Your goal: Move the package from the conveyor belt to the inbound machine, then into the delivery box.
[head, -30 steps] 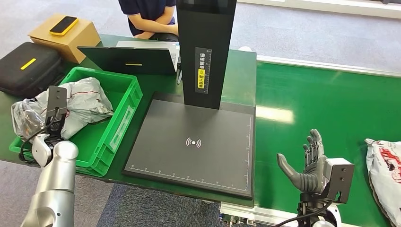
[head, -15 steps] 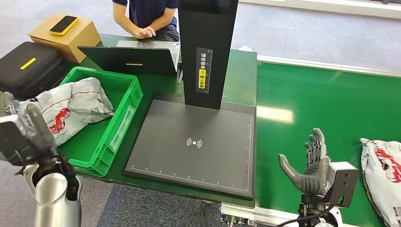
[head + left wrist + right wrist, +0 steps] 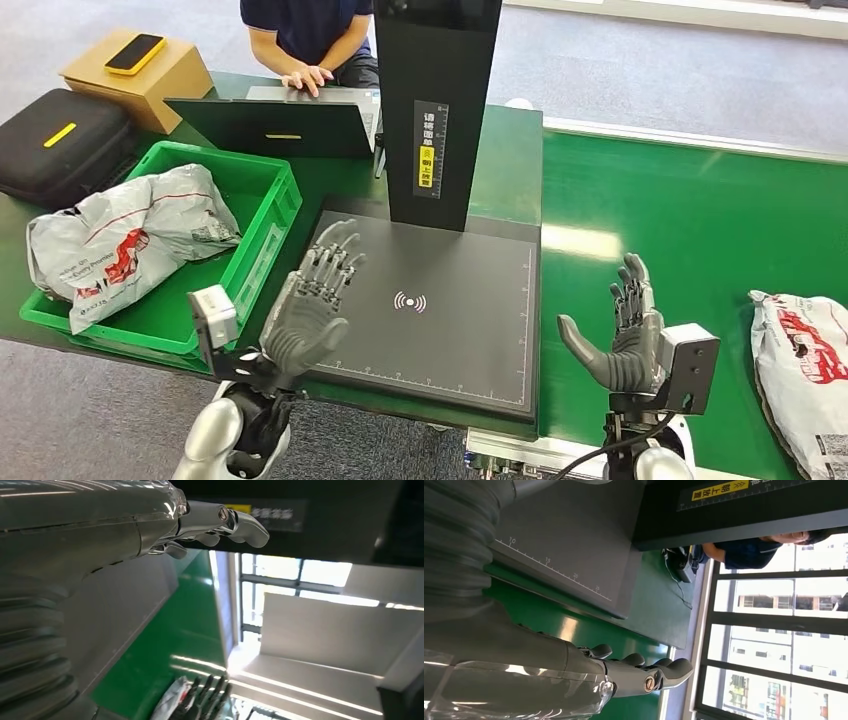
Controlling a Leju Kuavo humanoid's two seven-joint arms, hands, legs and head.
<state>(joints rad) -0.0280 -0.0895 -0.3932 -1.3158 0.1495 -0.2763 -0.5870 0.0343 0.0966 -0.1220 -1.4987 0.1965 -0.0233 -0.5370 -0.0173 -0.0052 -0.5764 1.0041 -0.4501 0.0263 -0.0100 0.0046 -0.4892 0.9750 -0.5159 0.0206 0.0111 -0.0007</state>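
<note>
With both the left robot hand [image 3: 312, 300] and right robot hand [image 3: 628, 338] wide and empty, the bag [image 3: 803, 365] at 3 o'clock on the belt [image 3: 700, 220] looks soft, light and slippery: grip mid-body.

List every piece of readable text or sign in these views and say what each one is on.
"15", "20", "25": ruler marks along the edge of the scanner plate.
Wireless wave symbol, no words: middle of the scanner plate.
Yellow and black label on the black post: "请将面单朝上放置" (place the waybill face up).
"Every": partly readable red print on the grey bag in the green bin.
Red print on the package on the belt: too blurred.
</note>
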